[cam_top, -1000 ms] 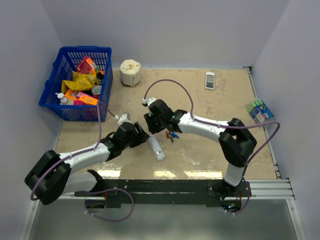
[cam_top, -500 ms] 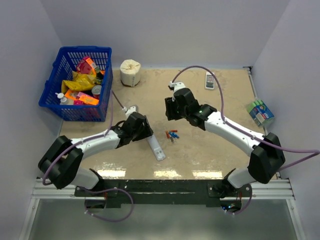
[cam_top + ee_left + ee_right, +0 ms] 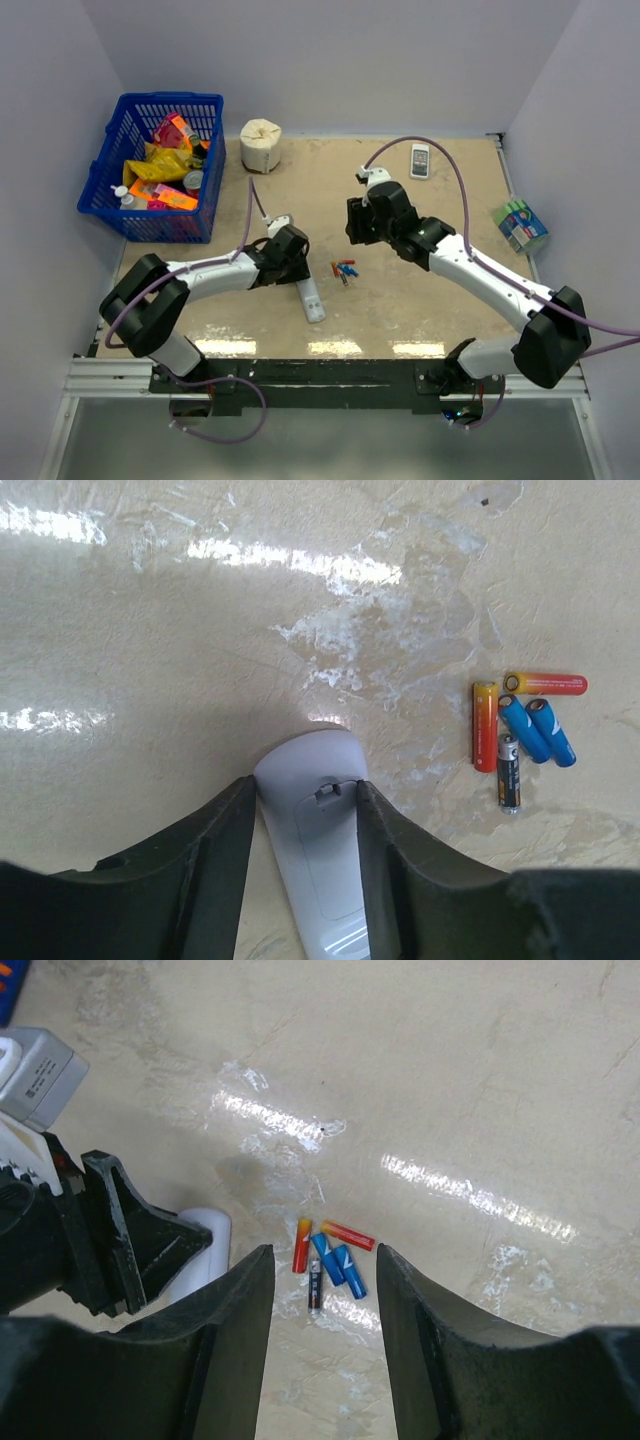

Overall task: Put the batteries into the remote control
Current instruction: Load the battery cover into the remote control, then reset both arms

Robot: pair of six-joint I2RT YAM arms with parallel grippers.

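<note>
The remote control (image 3: 311, 297) lies back side up on the table, its battery cover latch (image 3: 327, 792) showing. My left gripper (image 3: 289, 258) straddles its far end; in the left wrist view (image 3: 305, 785) both fingers touch the remote's (image 3: 315, 870) sides. Several batteries (image 3: 344, 270) lie loose just right of it: orange-red, blue and one black (image 3: 509, 772). My right gripper (image 3: 360, 224) hovers above and behind them, open and empty; its wrist view (image 3: 322, 1256) shows the batteries (image 3: 330, 1256) between its jaws far below, with the remote's end (image 3: 208, 1224) at left.
A blue basket (image 3: 120, 215) of packets stands at the back left, a paper roll (image 3: 261, 145) beside it. A short white handset (image 3: 420, 160) lies at the back right. A green-blue pack (image 3: 520, 222) sits at the right edge.
My right gripper has pulled back from over the remote and batteries towards the back right. My left gripper has moved right onto the remote's far end.
</note>
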